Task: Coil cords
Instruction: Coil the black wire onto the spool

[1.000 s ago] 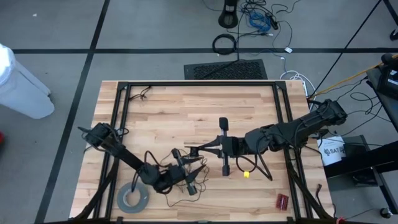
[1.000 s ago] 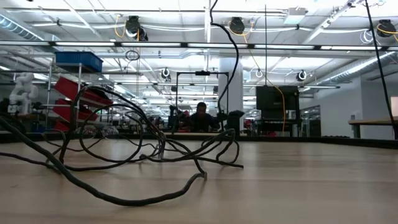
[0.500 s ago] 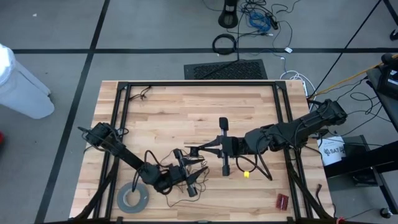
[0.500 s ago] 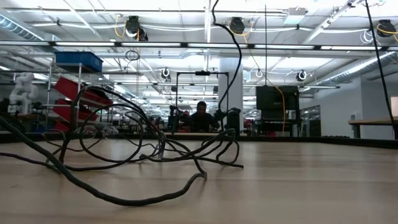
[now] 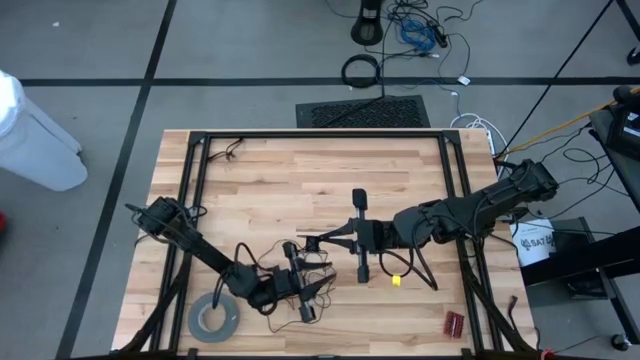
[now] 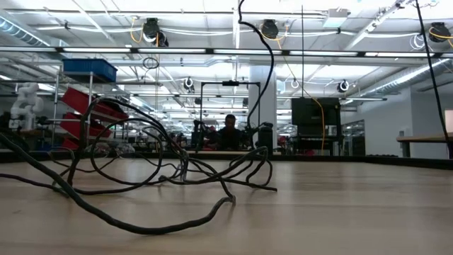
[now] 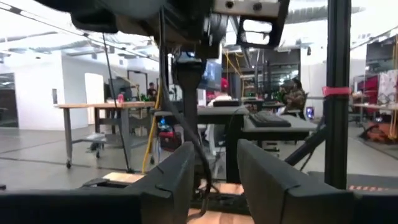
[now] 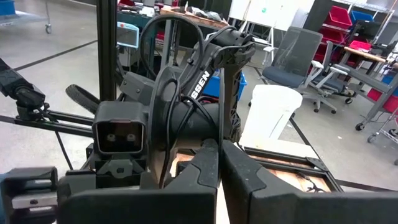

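Tangled cord (image 6: 152,166) across wooden table (image 6: 340,205)

You're in open lab/workshop hall: beyond wooden table (image 5: 300,180), workbenches (image 7: 106,109), office chairs (image 8: 298,56), red bins (image 6: 88,106), ceiling strip lights (image 6: 226,49), taped concrete floor (image 5: 250,60).

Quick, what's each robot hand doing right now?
Left tool: fingers apart with the thin wire running between them; a real grip cannot be told.
Right tool: shut, holding a small black piece at its fingertips.

Count on the surface (image 5: 300,180)
One thin cord (image 5: 262,262), one grey tape roll (image 5: 213,318), one small yellow piece (image 5: 396,281), one red block (image 5: 455,323), two arms.
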Controlling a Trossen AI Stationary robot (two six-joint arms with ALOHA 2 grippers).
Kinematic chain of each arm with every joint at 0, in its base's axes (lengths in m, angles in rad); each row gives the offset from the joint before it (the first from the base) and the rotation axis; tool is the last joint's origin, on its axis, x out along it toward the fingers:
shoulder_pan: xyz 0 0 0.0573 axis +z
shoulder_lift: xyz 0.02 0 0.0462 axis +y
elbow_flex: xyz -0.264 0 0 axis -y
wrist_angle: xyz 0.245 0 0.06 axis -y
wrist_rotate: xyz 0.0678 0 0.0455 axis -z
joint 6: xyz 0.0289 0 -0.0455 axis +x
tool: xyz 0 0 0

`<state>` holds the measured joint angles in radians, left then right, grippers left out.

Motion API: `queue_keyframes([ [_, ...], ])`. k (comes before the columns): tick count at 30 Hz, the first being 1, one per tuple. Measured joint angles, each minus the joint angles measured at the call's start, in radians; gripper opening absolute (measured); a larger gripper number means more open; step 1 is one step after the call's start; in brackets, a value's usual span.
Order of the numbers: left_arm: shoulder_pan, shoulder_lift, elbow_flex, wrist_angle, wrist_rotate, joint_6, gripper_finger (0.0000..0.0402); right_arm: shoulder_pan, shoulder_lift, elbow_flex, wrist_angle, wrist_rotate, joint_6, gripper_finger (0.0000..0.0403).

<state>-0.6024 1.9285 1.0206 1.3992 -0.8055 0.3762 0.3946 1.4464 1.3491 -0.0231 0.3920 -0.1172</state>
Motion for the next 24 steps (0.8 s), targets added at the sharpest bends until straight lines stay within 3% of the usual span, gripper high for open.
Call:
queue_keyframes([
  [7, -0.036, 0.000, 0.000, 0.008, -0.115, 0.082, 0.0012, 0.000, 0.000, 0.000, -0.006, 0.000, -0.004, 0.0000],
  [14, -0.092, 0.000, 0.000, 0.005, -0.355, 0.238, 0.0004, 0.021, -0.011, 0.000, -0.019, 0.000, -0.004, 0.0000],
  [24, -0.159, -0.028, 0.000, 0.009, -0.600, 0.451, 0.0003, 0.059, -0.046, 0.000, -0.101, -0.006, 0.036, 0.0000],
])
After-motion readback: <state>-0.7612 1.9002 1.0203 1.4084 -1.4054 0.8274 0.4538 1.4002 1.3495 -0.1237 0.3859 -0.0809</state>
